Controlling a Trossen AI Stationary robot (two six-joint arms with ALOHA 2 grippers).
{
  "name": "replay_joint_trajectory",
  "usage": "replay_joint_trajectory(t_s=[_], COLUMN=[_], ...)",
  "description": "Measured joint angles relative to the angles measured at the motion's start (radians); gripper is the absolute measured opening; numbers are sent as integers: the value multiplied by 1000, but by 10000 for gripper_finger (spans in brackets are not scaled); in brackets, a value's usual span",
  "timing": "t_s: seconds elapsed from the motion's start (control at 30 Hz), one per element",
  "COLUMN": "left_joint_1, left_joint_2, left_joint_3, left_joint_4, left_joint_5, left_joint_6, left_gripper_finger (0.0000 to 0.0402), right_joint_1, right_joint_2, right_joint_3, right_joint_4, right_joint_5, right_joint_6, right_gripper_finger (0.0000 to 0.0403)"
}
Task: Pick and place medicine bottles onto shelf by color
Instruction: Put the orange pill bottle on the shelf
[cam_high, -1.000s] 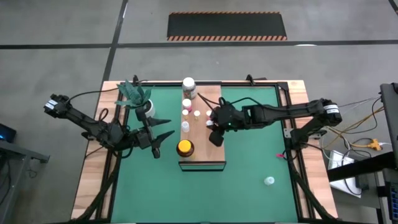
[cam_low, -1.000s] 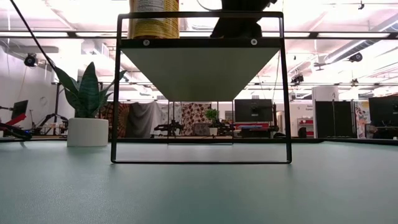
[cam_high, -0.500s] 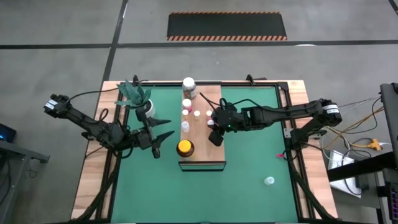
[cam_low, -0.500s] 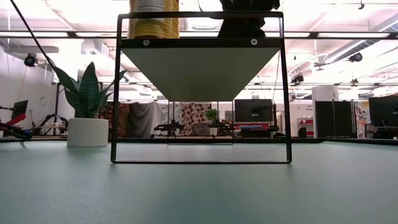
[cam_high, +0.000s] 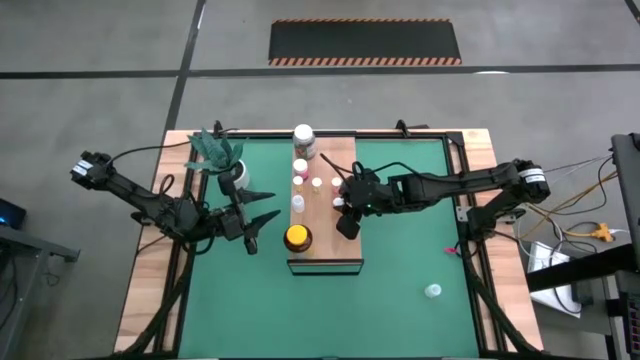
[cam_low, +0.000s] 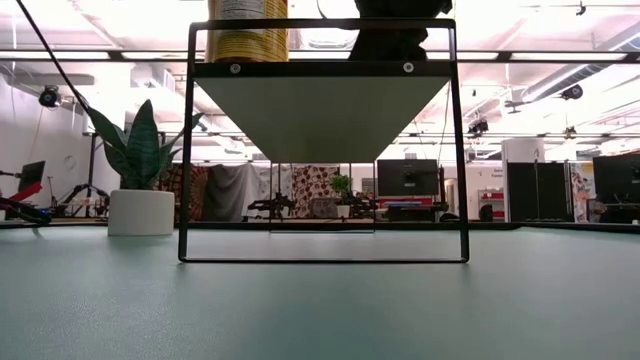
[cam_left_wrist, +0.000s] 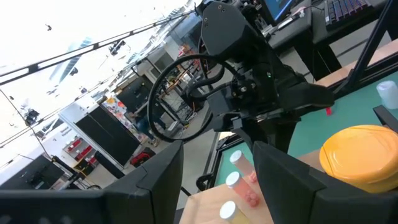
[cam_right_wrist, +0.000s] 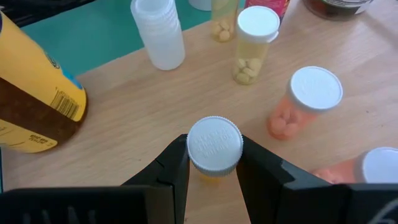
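Observation:
The shelf (cam_high: 325, 215), a light-brown board on a black frame, stands mid-table. On it are a white-lidded jar (cam_high: 303, 138), several small bottles (cam_high: 316, 183) and an amber yellow-lidded jar (cam_high: 297, 238). My right gripper (cam_high: 345, 226) is over the shelf's near right part, shut on a small white-capped bottle (cam_right_wrist: 214, 144). My left gripper (cam_high: 262, 222) hangs open left of the shelf with nothing between its fingers (cam_left_wrist: 155, 180). One more small bottle (cam_high: 432, 291) lies on the green mat at the near right. My right gripper pinches the small bottle just under its white cap (cam_right_wrist: 214, 163) between its two fingers (cam_right_wrist: 177, 168), one on each side. It reaches in slanting down from the table's right. The bottle stands upright with yellowish contents below the cap. The cap hides its base, so I cannot tell whether it rests on the board.
Close around the held bottle stand the amber jar (cam_right_wrist: 37, 106), a translucent white bottle (cam_right_wrist: 158, 34), a yellow-pill bottle (cam_right_wrist: 254, 45) and two orange-pink bottles (cam_right_wrist: 305, 102). A potted plant (cam_high: 225, 160) stands at the far left of the mat.

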Motion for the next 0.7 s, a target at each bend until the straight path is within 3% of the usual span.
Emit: replay_joint_trajectory(t_s=[0.7], left_joint_1=[0], left_joint_2=[0], left_joint_3=[0], left_joint_4=[0], left_joint_5=[0], left_joint_6=[0], left_gripper_finger=[178], right_joint_1=[0], right_joint_2=[24], right_joint_3=[-1], right_joint_4=[1], right_joint_5=[0], right_joint_6=[34], right_gripper_finger=[128])
